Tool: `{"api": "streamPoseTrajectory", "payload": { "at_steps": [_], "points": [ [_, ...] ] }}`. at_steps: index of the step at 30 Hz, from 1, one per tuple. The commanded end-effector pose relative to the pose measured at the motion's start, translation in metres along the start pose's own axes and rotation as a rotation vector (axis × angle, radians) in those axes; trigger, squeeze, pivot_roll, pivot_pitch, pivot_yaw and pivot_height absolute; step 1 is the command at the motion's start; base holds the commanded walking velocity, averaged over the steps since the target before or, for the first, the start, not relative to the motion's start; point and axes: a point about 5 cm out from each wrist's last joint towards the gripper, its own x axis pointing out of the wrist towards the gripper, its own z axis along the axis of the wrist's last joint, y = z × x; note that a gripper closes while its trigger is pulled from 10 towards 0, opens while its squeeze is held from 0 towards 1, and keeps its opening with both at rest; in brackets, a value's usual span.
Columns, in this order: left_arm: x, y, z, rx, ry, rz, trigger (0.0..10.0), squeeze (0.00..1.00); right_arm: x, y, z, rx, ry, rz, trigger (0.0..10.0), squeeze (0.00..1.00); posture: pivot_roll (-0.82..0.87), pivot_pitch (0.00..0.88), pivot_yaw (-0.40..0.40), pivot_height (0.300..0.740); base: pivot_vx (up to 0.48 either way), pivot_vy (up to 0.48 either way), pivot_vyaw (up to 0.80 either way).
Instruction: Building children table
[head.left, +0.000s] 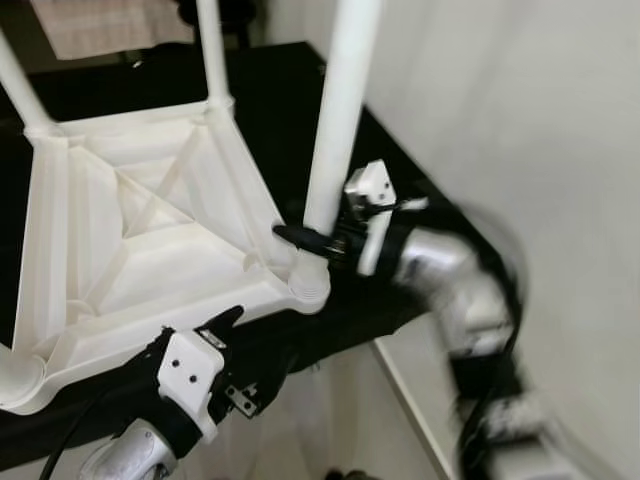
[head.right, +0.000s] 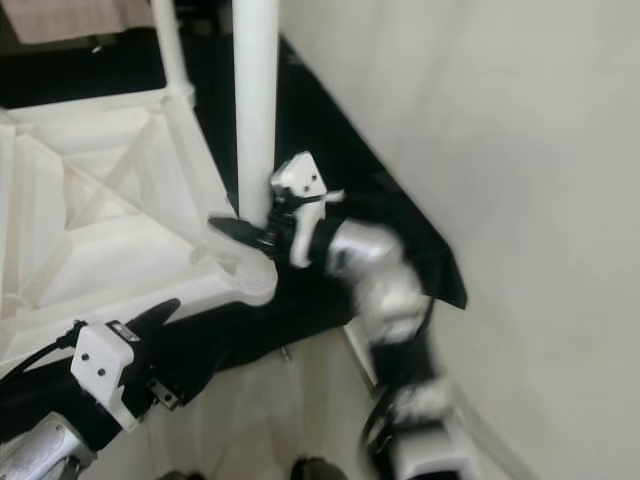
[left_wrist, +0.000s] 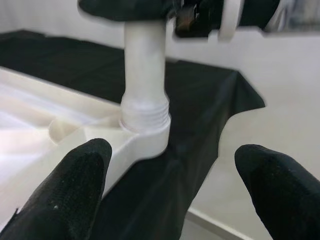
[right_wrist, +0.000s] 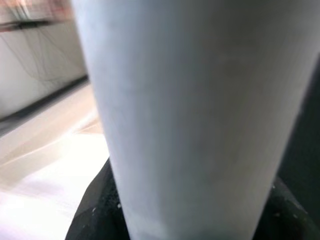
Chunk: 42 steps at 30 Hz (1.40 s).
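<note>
One white plastic tabletop (head.left: 150, 230) is laid upside down on a black cloth (head.left: 300, 100), its ribbed underside turned upward. Three white legs can be counted standing in its corner sockets: a near leg (head.left: 335, 120) at the corner closest to the wall, a second leg (head.left: 212, 45) at the far corner, and a third leg (head.left: 15, 80) at the robot's left edge of the head view. A fourth socket (head.left: 15, 380) is seen at the near left corner, and whether it is filled cannot be told.

The near leg is clamped just above its socket (head.left: 308, 280) by the right gripper (head.left: 300, 238), whose black fingers are closed around the shaft; in the right wrist view the leg (right_wrist: 195, 120) is seen pressed between them. A band of screw thread (left_wrist: 145, 107) is visible above the socket rim, so the leg is judged not fully seated yet.

The left gripper (head.left: 225, 335) is held just beside the tabletop's near edge with its fingers (left_wrist: 75, 185) spread wide and nothing between them.

For the step to be done well, the leg should be kept upright over the socket and turned without tilting, so that the thread is not crossed. The tabletop would best be steadied by the left gripper, lest it be dragged round on the cloth. Turning should be stopped once the thread is hidden.

A pale wall (head.left: 540, 130) is close on the right.
</note>
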Motion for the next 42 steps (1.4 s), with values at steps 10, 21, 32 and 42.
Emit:
{"api": "streamPoseTrajectory", "payload": {
  "at_steps": [10, 21, 32, 42],
  "points": [
    [-0.001, 0.004, -0.009, -0.007, 0.042, 0.001, 10.0, 0.00, 0.006, 0.003, -0.029, 0.094, 0.181, -0.009, 8.8, 0.00, -0.10, 0.180, -0.079, 0.740, 0.000, 0.000, 0.00],
    [0.001, 0.003, -0.009, -0.017, 0.032, 0.018, 10.0, 0.00, 0.012, 0.019, 0.015, 0.022, 0.014, 0.601, 10.0, 1.00, -0.09, 0.168, -0.087, 0.740, 0.000, 0.000, 0.00],
    [-0.009, 0.000, -0.006, -0.009, 0.037, 0.115, 0.0, 0.00, 0.029, -0.028, 0.028, -0.274, 0.129, 0.851, 10.0, 0.00, -0.07, 0.161, -0.088, 0.740, 0.000, 0.000, 0.00],
    [-0.016, -0.004, -0.006, -0.038, 0.031, 0.195, 0.0, 0.00, 0.029, -0.036, 0.025, -0.234, 0.188, 1.002, 0.0, 0.00, -0.08, 0.170, -0.090, 0.740, 0.000, 0.000, 0.00]
  ]
}}
